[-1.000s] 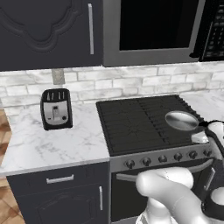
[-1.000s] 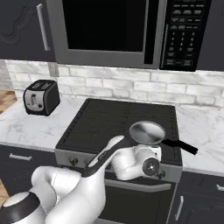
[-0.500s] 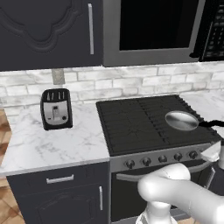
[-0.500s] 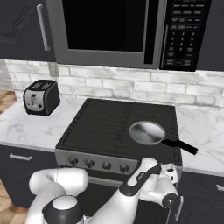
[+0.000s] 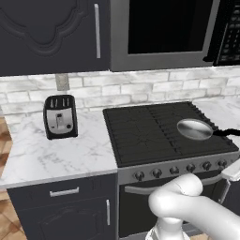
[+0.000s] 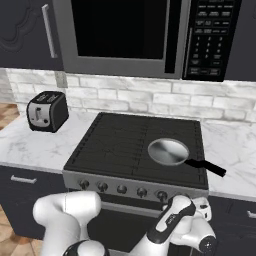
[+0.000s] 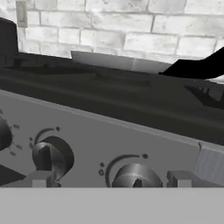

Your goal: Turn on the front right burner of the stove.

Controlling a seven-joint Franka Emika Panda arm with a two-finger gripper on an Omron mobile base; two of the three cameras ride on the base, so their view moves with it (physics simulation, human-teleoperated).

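Note:
The stove [image 6: 135, 187] has a black grated cooktop and a steel front strip with a row of dark knobs. Its front right burner [image 6: 165, 173] carries the round silver pan [image 6: 168, 151]; the same burner [image 5: 206, 145] lies under the pan [image 5: 194, 129] in the left base view. My gripper [image 7: 111, 180] is open and held close to the strip's right end. Its fingertips [image 7: 38, 179] stand wide apart on either side of one knob [image 7: 135, 175]. Another knob [image 7: 52, 155] is to the left. I cannot tell whether the fingers touch the knob.
A black toaster [image 5: 59, 116] stands on the marble counter [image 5: 70, 157] left of the stove. The microwave [image 6: 125, 35] hangs above the cooktop. The pan's black handle [image 6: 207, 167] sticks out to the right front. The oven door's bar handle [image 5: 140, 190] runs below the knobs.
The arm has swung down from above the cooktop near the pan's handle to the front of the stove. The hand now sits low at the right end of the knob strip.

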